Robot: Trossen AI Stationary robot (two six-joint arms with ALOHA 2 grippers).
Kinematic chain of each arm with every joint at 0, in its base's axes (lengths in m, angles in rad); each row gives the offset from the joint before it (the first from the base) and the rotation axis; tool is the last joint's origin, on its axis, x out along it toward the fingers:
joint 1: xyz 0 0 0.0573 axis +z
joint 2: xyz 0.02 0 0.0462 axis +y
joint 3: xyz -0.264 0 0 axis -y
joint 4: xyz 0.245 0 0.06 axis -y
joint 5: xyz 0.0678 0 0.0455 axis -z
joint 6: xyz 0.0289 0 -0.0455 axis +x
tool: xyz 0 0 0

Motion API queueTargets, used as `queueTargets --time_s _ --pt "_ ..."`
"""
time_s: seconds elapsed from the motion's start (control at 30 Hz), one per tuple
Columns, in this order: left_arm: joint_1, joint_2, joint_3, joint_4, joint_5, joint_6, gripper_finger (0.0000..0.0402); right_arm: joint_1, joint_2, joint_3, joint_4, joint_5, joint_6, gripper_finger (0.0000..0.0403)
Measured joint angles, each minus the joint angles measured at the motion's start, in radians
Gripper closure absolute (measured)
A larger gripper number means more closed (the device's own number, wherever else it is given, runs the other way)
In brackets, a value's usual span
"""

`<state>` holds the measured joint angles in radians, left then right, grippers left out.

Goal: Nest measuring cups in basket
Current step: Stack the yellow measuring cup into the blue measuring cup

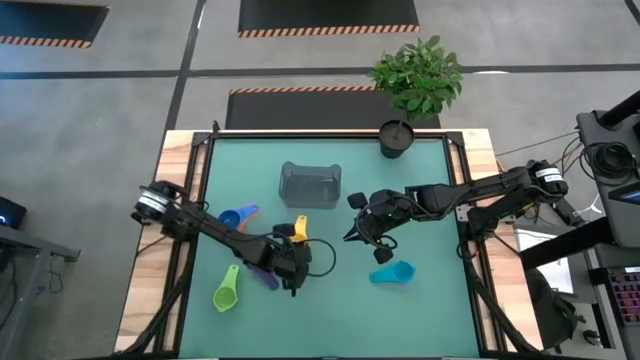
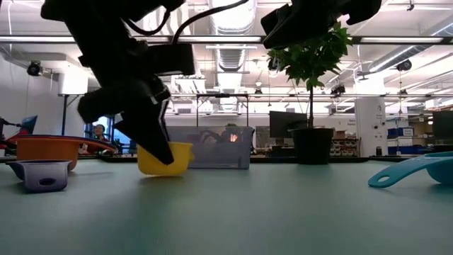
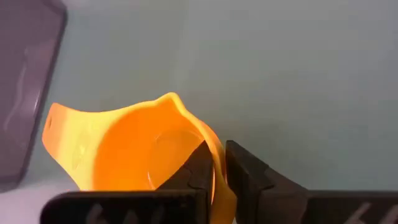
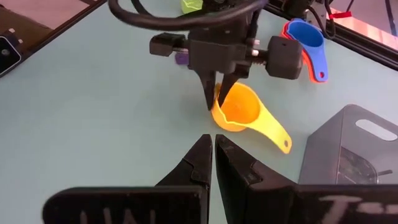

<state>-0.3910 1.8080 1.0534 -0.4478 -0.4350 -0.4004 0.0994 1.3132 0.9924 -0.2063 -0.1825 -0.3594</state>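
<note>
The yellow cup (image 4: 239, 112) sits on the green mat near the table's middle, its handle (image 4: 273, 134) pointing toward the basket (image 1: 310, 183). My left gripper (image 4: 217, 93) stands over it, shut on its wall. My right gripper (image 4: 213, 146) is shut and hovers just right of the cup, touching nothing. A blue cup (image 1: 232, 218) is nested in an orange-red one at the left. The green cup (image 1: 227, 291), purple cup (image 1: 262, 276) and cyan cup (image 1: 392, 272) lie on the near half of the mat. My left gripper pinches the yellow cup's wall at the rim (image 3: 214, 163), on the side away from the handle. One finger (image 3: 196, 165) is inside the bowl and one (image 3: 245, 165) outside. The fingers come from above, pointing down. The cup sits upright, and its base (image 2: 166, 170) seems to rest on the mat.
A black plant pot (image 1: 396, 138) with a leafy plant stands at the far edge, right of the grey basket (image 2: 212, 146). The mat's raised frame (image 1: 200, 200) borders the work area. Open mat lies between the yellow cup and the basket.
</note>
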Motion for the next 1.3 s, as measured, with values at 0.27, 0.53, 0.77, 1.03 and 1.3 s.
queueTargets --time_s 0.27,0.53,0.77,1.03,1.3 --pt "-0.078 -0.125 0.0 -0.199 0.026 0.297 0.0391 0.0 0.0 0.0 0.0 0.0 0.0 0.0394" --pt "-0.081 -0.377 -0.001 -0.655 0.028 0.287 0.039 0.0 0.0 0.0 0.003 0.0 -0.003 0.0394" --pt "-0.078 -0.58 -0.083 -0.739 0.032 0.083 0.0389 0.0 0.0 0.0 0.01 0.0 -0.004 0.0394" --pt "-0.079 -0.704 -0.278 -0.686 0.034 0.018 0.0386 0.0 0.0 0.0 0.008 0.0 -0.004 0.0394" --pt "-0.078 -0.703 -0.336 -0.682 0.079 0.016 0.0381 0.0 0.0 0.0 0.009 0.0 -0.008 0.0394"
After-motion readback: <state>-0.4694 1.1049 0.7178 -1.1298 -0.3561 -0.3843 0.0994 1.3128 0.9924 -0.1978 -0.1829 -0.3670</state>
